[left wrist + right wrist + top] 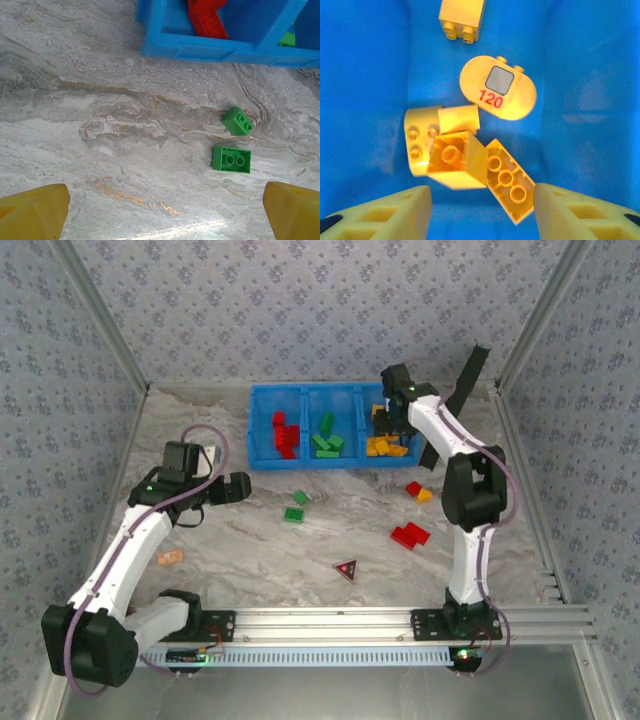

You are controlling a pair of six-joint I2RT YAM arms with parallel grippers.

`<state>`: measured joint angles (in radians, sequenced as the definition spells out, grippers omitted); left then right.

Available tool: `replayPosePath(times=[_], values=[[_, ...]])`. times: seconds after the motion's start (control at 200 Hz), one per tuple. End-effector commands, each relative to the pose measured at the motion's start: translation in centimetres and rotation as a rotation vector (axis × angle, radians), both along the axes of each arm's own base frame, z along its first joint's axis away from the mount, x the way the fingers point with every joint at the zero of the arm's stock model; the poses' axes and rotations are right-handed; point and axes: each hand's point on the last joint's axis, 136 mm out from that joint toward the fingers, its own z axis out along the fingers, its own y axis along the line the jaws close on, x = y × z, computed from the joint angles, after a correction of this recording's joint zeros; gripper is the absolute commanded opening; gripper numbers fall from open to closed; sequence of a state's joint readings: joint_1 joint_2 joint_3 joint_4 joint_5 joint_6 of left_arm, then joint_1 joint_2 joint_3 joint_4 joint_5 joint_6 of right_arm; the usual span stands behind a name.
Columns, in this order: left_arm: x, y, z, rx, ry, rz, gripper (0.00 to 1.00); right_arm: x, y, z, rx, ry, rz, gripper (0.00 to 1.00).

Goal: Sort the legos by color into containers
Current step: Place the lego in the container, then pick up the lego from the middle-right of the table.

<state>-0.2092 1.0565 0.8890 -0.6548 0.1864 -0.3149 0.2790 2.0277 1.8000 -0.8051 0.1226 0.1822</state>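
The left arm (130, 545) rises from its base at 7 o'clock, bends at the elbow and reaches toward the middle of the desk (250, 550), with the left hand (232, 487) held above the grey, marble-veined surface. In the wrist view its blunt yellow fingers (35, 212) sit wide apart at the lower corners, nothing between them. Two loose green bricks (231, 159) lie at 1 o'clock from that hand, near each other but apart, one square-on with its hollow underside up, the other turned at an angle. The right arm (470, 490) stands upright from its base at 5 o'clock, folds forward and points the right hand (397, 420) down into the 3 o'clock compartment of the blue tray (262, 390). Its fingers (380, 215) are spread and grasp nothing, hanging over the yellow bricks (452, 155), glossy studded blocks heaped together, one showing hollow round tubes, with a flat oval piece (497, 93) bearing a grey square and a red "120". The tray is smooth hard plastic at 12 o'clock on the desk, with three compartments side by side: red bricks (285, 435) at the 9 o'clock end, sorted green bricks (327, 440) in the middle, yellow at the 3 o'clock end. At 3 to 4 o'clock on the desk a small red brick (413, 487) touches an orange brick (425, 496), with a larger red cluster (410, 535) nearer. A dark red triangle (347, 569) lies at 6 o'clock, and an orange piece (170, 557) at 8 o'clock beside the left arm.
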Motion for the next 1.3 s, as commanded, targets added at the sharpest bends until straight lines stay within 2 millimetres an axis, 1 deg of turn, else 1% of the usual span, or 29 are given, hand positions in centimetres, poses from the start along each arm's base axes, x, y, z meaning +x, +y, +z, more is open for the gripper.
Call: replayPosePath(times=[0.0, 0.015, 0.06, 0.09, 0.15, 0.18, 0.26, 0.35, 0.405, 0.42, 0.485, 0.555, 0.605, 0.695, 0.825, 0.87, 0.99, 1.074, 1.209, 1.299], values=[[0.4, 0.2, 0.9, 0.009, -0.011, -0.001, 0.99, -3.6, -0.4, 4.3, 0.03, -0.035, 0.034, 0.6], [0.4, 0.2, 0.9, 0.008, -0.013, -0.003, 0.99, -4.1, -0.6, 4.6, 0.031, -0.037, 0.034, 0.62], [0.4, 0.1, 1.0, 0.006, -0.015, -0.005, 0.99, -5.8, -1.0, 4.4, 0.038, -0.014, 0.043, 0.69], [0.5, 0.0, 1.2, 0.002, -0.018, -0.009, 0.99, -6.9, -1.1, 4.2, 0.058, 0.013, 0.053, 0.71], [0.6, 0.0, 1.4, 0.003, -0.022, -0.013, 0.99, -8.8, -1.9, 3.8, 0.074, 0.052, 0.039, 0.73], [0.1, 0.1, 1.1, 0.008, 0.002, -0.014, 0.99, -9.8, -2.1, 3.5, 0.085, 0.066, 0.034, 0.74], [0.0, 0.1, 1.2, 0.016, 0.005, -0.016, 0.99, -12.2, -3.0, 3.1, 0.116, 0.074, -0.014, 0.77], [0.0, 0.2, 1.3, 0.02, 0.007, -0.015, 0.99, -14.3, -4.1, 2.3, 0.183, 0.078, -0.095, 0.79], [0.0, 0.1, 1.2, 0.018, 0.01, -0.018, 0.99, -15.0, -5.1, 1.9, 0.227, 0.078, -0.151, 0.83], [0.0, 0.1, 1.2, 0.015, 0.011, -0.021, 0.99, -15.8, -5.4, 0.9, 0.232, 0.102, -0.169, 0.84], [0.0, -0.2, 1.3, 0.007, 0.006, -0.031, 0.99, -16.5, -6.7, -0.7, 0.293, 0.132, -0.241, 0.89], [0.1, -0.3, 1.4, 0.003, 0.001, -0.033, 0.99, -16.6, -8.0, -2.2, 0.344, 0.151, -0.28, 0.91], [0.1, -0.3, 1.4, 0.002, 0.0, -0.033, 0.99, -16.6, -8.2, -3.1, 0.379, 0.161, -0.291, 0.93], [0.1, -0.3, 1.6, 0.002, -0.001, -0.03, 0.99, -16.6, -8.5, -4.7, 0.404, 0.173, -0.301, 0.93], [-0.1, -0.3, 1.6, -0.001, -0.001, -0.027, 0.99, -16.2, -8.8, -6.3, 0.401, 0.185, -0.288, 0.93], [-0.2, -0.3, 1.6, -0.004, -0.003, -0.027, 0.99, -15.4, -8.9, -6.6, 0.41, 0.17, -0.285, 0.93], [-0.5, -0.4, 1.6, -0.009, -0.002, -0.027, 0.99, -14.2, -9.1, -7.4, 0.441, 0.158, -0.288, 0.93], [-0.7, -0.3, 1.7, -0.01, -0.004, -0.019, 0.99, -13.7, -9.4, -7.9, 0.438, 0.156, -0.293, 0.93], [-1.1, -0.1, 1.8, -0.006, -0.01, -0.01, 0.99, -13.6, -9.6, -9.0, 0.423, 0.188, -0.298, 0.86], [-1.3, -0.1, 1.9, -0.005, -0.01, -0.007, 0.99, -13.8, -9.9, -9.2, 0.41, 0.186, -0.315, 0.81]])
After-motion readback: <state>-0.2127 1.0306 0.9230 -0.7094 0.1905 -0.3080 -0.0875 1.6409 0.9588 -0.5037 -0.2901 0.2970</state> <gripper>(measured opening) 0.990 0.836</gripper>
